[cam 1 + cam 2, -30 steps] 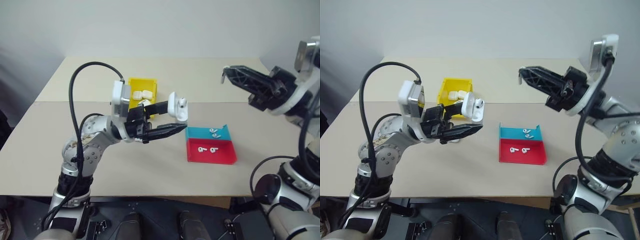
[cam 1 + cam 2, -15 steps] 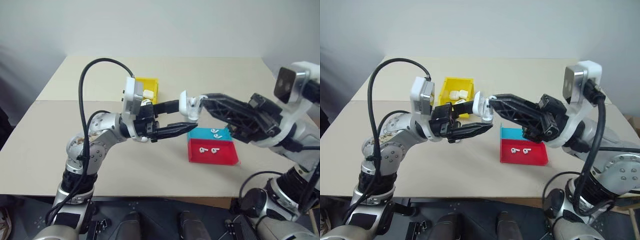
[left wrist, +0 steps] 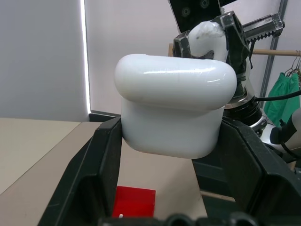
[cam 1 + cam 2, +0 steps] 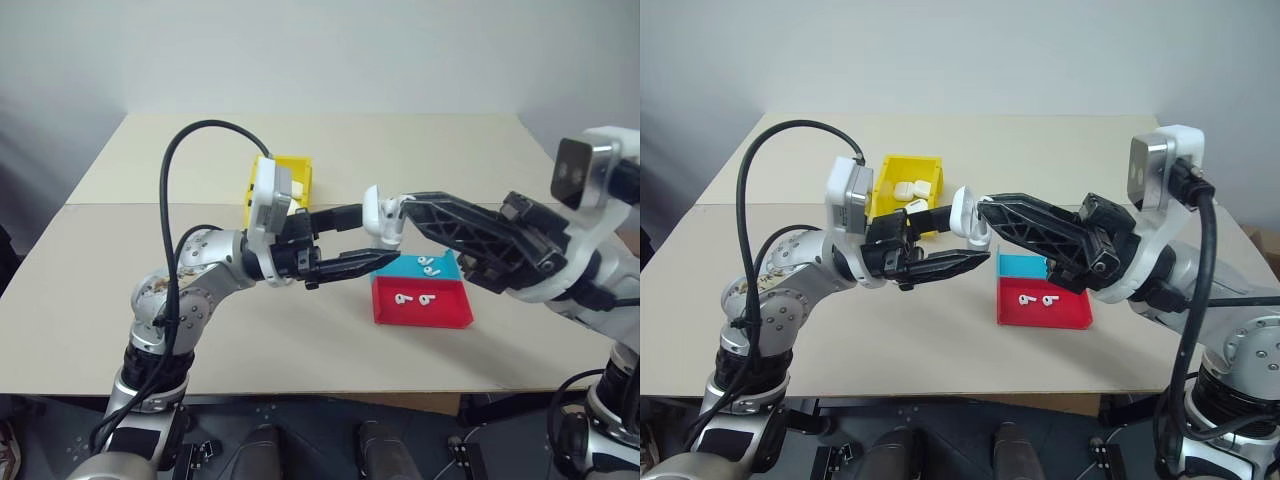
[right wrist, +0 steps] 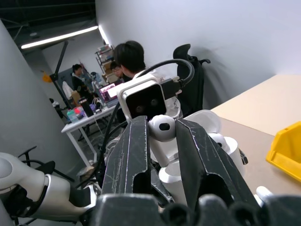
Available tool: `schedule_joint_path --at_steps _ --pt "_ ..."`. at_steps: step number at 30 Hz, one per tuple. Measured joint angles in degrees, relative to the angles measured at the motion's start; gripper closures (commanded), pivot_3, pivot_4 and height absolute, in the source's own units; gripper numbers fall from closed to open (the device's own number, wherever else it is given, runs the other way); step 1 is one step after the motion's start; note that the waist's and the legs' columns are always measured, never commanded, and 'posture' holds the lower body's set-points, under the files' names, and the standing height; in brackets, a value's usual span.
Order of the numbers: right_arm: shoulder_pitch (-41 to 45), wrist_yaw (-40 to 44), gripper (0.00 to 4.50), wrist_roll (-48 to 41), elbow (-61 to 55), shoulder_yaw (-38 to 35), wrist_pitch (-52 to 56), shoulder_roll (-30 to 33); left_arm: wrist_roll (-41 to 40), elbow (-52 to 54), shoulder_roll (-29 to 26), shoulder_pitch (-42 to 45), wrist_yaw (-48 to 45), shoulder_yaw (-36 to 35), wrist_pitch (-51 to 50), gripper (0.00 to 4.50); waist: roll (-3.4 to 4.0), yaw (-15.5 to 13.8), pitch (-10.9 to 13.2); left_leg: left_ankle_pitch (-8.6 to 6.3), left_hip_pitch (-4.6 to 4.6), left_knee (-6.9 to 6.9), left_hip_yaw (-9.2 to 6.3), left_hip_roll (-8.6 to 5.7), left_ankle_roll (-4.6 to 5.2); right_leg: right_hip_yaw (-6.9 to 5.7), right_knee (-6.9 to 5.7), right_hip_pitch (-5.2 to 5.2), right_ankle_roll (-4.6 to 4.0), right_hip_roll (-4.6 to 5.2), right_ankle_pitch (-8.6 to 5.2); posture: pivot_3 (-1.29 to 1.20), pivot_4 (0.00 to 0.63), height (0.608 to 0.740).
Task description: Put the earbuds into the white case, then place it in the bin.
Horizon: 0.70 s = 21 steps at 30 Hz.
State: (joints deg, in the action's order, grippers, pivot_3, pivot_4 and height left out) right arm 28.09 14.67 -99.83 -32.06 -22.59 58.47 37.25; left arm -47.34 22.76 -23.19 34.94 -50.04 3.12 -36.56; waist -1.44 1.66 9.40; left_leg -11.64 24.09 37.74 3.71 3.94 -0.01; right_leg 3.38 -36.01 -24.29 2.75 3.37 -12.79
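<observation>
On the left, the left pincer (image 4: 350, 240) is clamping the white case (image 4: 381, 214) between its two black fingers, holding it up in the air above the bench (image 4: 120, 290), lid swung open toward the other arm. Behind it the yellow bin (image 4: 902, 180) is sitting on the bench with a few similar white cases already inside. The case is looking light, rigid and very glossy, so it is probably slippery; gripping it across the flat sides of the lower body, as the wrist view shows, is leaving the hinge and lid free. Moving rightward, the right pincer (image 5: 162, 134) is pinching one earbud (image 5: 162, 127) by its rounded head and bringing it right up against the open case. That bud is tiny, smooth and easily flicked away, so a gentle squeeze and a straight drop into its socket seem called for. Further right, the teal tray (image 4: 448, 262) and the red tray (image 4: 420, 312) are each carrying two more earbuds (image 4: 405, 298), lying loose.
</observation>
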Motion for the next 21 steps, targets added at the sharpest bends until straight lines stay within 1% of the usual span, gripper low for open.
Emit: schedule_joint_path --at_steps 7,10,19,21 --pt "-1.2 -0.3 3.89 0.3 -0.1 3.3 -4.2 2.7 0.0 0.0 0.0 0.0 -0.1 0.0 0.0 1.74 -0.01 -0.2 0.0 0.00 0.00 0.00 0.00 0.00 0.00 0.00 0.01 0.00 0.00 0.00 0.00 0.00 0.150 0.740" --pt "-1.8 0.1 3.89 1.8 -0.9 4.2 -5.4 3.7 0.0 0.0 0.0 0.0 -0.1 0.0 0.0 1.74 -0.01 -0.3 0.0 0.00 0.00 0.00 0.00 0.00 0.00 0.00 0.01 -0.01 0.00 0.00 -0.01 0.00 0.150 0.740" --pt "-3.4 4.4 3.89 6.8 -3.0 5.5 -8.1 5.1 0.0 0.0 -0.1 -0.1 -0.1 0.1 0.0 1.74 -0.01 -0.7 0.0 0.00 0.00 0.00 0.00 0.00 0.00 -0.01 0.02 -0.01 0.00 0.00 -0.01 0.00 0.150 0.740" --pt "-3.7 5.1 3.17 7.4 -3.2 5.6 -8.5 5.6 0.0 0.0 -0.1 -0.1 -0.1 0.2 -0.1 1.74 -0.01 -0.7 0.0 0.00 0.01 0.00 0.00 0.00 0.00 -0.01 0.02 -0.01 0.00 0.00 -0.01 0.00 0.150 0.740"
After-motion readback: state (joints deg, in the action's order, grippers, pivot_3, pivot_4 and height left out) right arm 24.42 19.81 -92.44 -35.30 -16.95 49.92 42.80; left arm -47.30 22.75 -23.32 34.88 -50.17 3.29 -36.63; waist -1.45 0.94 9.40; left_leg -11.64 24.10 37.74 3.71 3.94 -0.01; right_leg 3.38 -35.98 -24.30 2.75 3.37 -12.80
